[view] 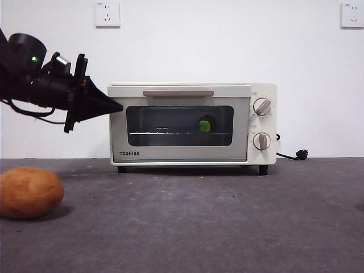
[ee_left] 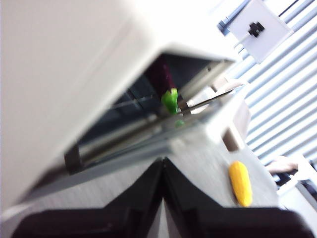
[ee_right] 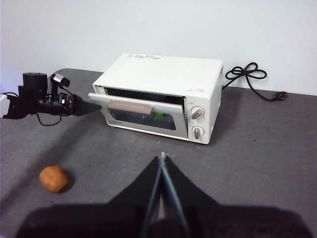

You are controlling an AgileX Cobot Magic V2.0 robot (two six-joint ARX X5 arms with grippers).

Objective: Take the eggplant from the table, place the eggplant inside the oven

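Note:
The eggplant (view: pixel 205 125) lies inside the cream-white oven (view: pixel 182 154) on the wire rack, its green cap showing through the glass. The left wrist view sees it (ee_left: pixel 170 99) through the gap of the door, which stands slightly ajar at its top edge (ee_right: pixel 130 101). My left gripper (view: pixel 116 106) is shut and empty, its tip by the oven's upper left front corner (ee_left: pixel 162 161). Well back from the oven over the table (view: pixel 227 216), my right gripper (ee_right: pixel 162 156) is shut and holds nothing.
A round brown potato (view: pixel 29 192) sits on the table at the front left (ee_right: pixel 53 178). A yellow corn-like item (ee_left: pixel 240 182) lies on the table past the oven. The black power cord (ee_right: pixel 247 74) trails behind the oven's right side.

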